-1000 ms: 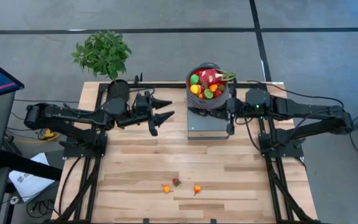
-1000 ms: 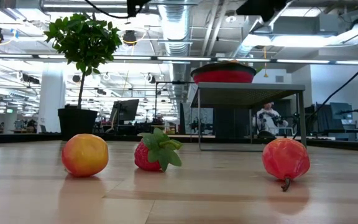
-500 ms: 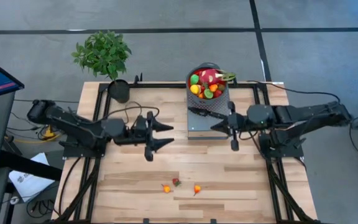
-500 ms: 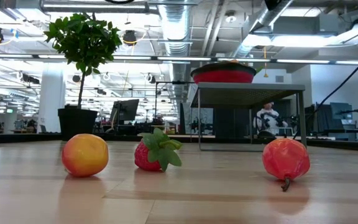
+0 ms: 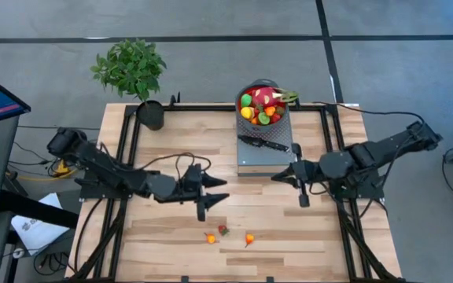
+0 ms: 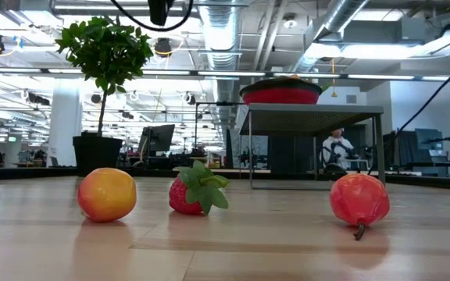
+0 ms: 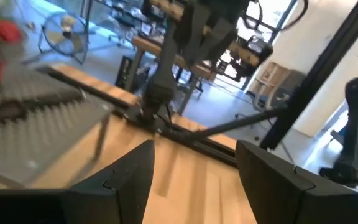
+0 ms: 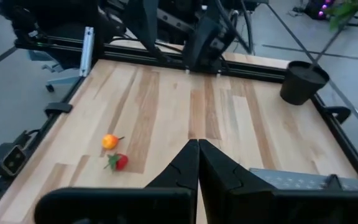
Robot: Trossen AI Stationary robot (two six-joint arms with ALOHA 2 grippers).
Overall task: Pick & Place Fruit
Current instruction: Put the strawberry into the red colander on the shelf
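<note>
Three small toy fruits lie on the table near its near edge: an orange-yellow one (image 5: 210, 238) (image 6: 106, 194), a strawberry (image 5: 222, 230) (image 6: 198, 191) and a red one with a stem (image 5: 249, 238) (image 6: 358, 200). More fruit, with the pink-red dragon fruit (image 5: 270, 97) on top, fills the bowl (image 5: 252, 86) on the grey platform. My left gripper (image 5: 225, 189) hovers open over the table's middle, left of the platform. My right gripper (image 5: 274, 177) is shut, just off the platform's near edge. The right wrist view shows the orange fruit (image 8: 109, 141) and the strawberry (image 8: 118, 162) ahead of its fingers.
The grey perforated platform (image 5: 252, 157) stands at the far middle, with a black-handled knife (image 5: 266, 143) on it in front of the bowl. A potted plant (image 5: 149, 112) sits at the far left corner. Black frame rails run along the table's sides. Bare wood lies between grippers and fruit.
Both arms have swung toward the table's near edge. My left gripper moved from beside the plant pot to the table's middle. My right gripper moved from alongside the platform to just past its near edge. The fruits stayed put.
</note>
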